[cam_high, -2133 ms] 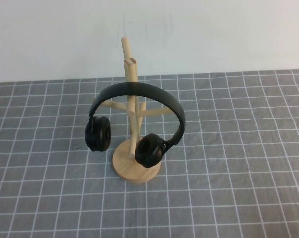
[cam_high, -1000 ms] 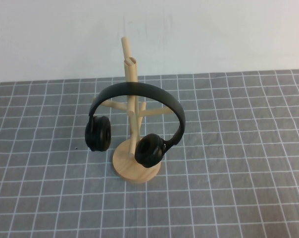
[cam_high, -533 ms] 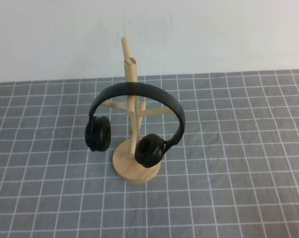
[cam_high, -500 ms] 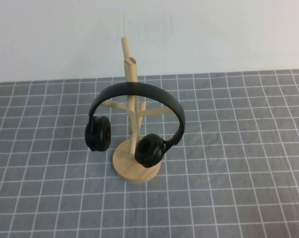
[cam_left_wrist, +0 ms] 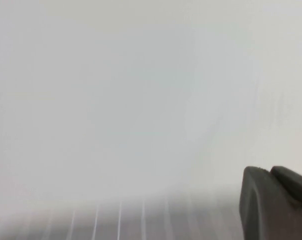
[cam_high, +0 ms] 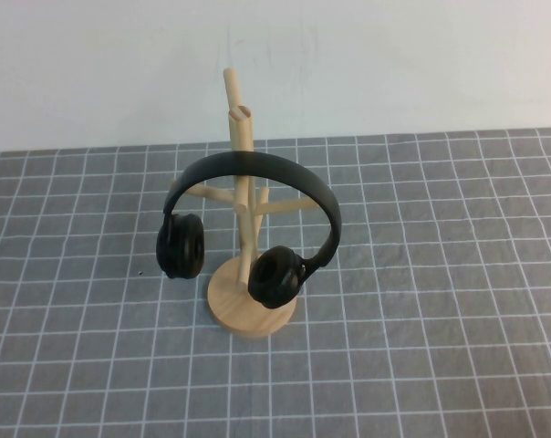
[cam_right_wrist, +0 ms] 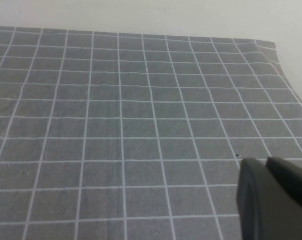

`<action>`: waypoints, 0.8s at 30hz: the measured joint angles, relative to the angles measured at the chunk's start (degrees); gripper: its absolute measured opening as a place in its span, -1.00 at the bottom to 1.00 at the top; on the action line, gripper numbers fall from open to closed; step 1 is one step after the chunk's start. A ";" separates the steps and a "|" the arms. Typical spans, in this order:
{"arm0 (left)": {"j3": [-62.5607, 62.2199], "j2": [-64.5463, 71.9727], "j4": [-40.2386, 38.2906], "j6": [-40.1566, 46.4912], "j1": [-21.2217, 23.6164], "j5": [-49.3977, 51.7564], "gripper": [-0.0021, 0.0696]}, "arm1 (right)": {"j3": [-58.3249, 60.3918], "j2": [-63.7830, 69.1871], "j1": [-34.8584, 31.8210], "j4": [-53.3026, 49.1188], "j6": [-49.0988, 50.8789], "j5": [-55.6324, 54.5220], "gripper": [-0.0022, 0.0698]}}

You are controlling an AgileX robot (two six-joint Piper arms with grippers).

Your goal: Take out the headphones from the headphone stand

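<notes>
The black headphones [cam_high: 277, 168] hang on the light wooden headphone stand [cam_high: 242, 130], headband over a peg on the trunk. One ear cup [cam_high: 181, 246] hangs left of the round base [cam_high: 228, 306]; the other [cam_high: 275, 276] hangs over it. Neither arm shows in the high view. In the left wrist view my left gripper [cam_left_wrist: 270, 171] is shut and empty, facing a white wall. My right gripper [cam_right_wrist: 267, 163] hangs shut and empty over bare mat. Neither wrist view shows the headphones or the stand.
A grey mat with a white grid [cam_high: 421, 274] covers the table. A white wall [cam_high: 394, 64] rises right behind the stand. The right wrist view shows the mat's far corner [cam_right_wrist: 271, 50].
</notes>
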 joint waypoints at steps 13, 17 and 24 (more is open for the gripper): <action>0.00 0.00 0.93 0.00 0.00 -46.64 -0.96 | 0.00 0.00 0.00 0.00 1.21 0.00 -0.96; 0.00 0.00 0.17 -0.77 0.00 -47.66 -0.96 | 0.00 0.00 0.00 0.00 1.23 0.00 -0.96; -14.11 0.79 -1.45 -2.56 0.00 -12.29 -0.96 | 0.00 0.00 0.00 0.00 1.23 0.00 -0.96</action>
